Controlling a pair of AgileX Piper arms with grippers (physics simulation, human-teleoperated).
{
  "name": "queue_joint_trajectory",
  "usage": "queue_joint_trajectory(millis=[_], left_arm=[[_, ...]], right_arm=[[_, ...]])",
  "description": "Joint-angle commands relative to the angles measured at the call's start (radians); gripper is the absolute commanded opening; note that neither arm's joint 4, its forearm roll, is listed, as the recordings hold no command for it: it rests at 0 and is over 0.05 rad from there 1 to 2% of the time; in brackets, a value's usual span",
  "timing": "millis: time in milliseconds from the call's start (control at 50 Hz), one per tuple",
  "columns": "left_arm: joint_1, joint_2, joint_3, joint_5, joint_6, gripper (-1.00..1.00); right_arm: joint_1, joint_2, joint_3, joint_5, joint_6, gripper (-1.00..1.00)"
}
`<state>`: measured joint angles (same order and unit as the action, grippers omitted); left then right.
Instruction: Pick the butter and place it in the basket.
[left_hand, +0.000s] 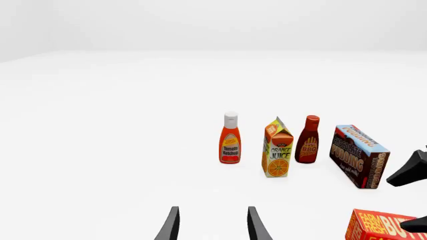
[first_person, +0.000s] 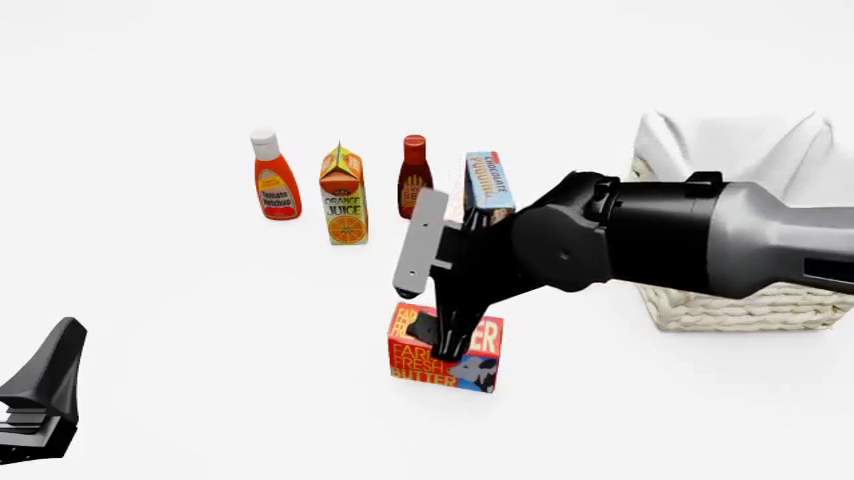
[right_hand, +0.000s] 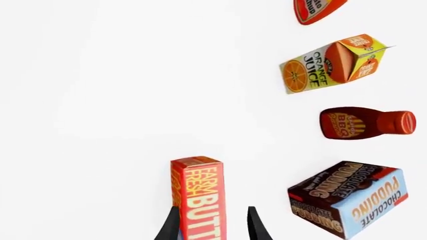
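Note:
The butter (first_person: 454, 372) is a red-orange box standing upright on the white table, a little left of the basket (first_person: 727, 308). My right gripper (first_person: 447, 340) reaches down over it, open, with one finger on each side of the box. In the right wrist view the butter (right_hand: 200, 195) sits between the fingertips of the right gripper (right_hand: 212, 227), close to one finger and with a gap to the other. My left gripper (first_person: 40, 395) hangs low at the near left, open and empty. The left wrist view shows the left gripper (left_hand: 212, 227) and the butter (left_hand: 377, 225) off to its side.
Behind the butter stands a row: ketchup bottle (first_person: 274, 180), orange juice carton (first_person: 343, 195), BBQ sauce bottle (first_person: 414, 175) and chocolate pudding box (first_person: 489, 182). The right arm's body (first_person: 667, 235) spans the space in front of the basket.

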<state>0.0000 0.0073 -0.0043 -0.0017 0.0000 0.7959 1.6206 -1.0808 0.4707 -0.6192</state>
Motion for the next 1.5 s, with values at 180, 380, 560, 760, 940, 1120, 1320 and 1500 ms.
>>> queue_joint_trajectory(millis=[180,380,560,760,940,1120,1320,1500], left_arm=[[0.0,0.0,0.0,0.0,0.0,1.0],[0.0,0.0,0.0,0.0,0.0,1.0],[0.0,0.0,0.0,0.0,0.0,1.0],[0.0,0.0,0.0,0.0,0.0,1.0],[0.0,0.0,0.0,0.0,0.0,1.0],[0.0,0.0,0.0,0.0,0.0,1.0],[0.0,0.0,0.0,0.0,0.0,1.0],[0.0,0.0,0.0,0.0,0.0,1.0]], right_arm=[[0.008,0.017,0.01,-0.022,0.007,1.0],[0.011,0.027,0.016,-0.04,0.014,1.0],[0.012,0.038,0.019,-0.054,0.025,1.0],[0.009,0.054,0.032,-0.077,0.021,1.0],[0.012,0.057,0.049,-0.1,0.003,1.0],[0.021,0.044,0.068,-0.111,-0.012,1.0],[0.021,0.044,0.068,-0.111,-0.012,1.0],[0.021,0.044,0.068,-0.111,-0.012,1.0]])
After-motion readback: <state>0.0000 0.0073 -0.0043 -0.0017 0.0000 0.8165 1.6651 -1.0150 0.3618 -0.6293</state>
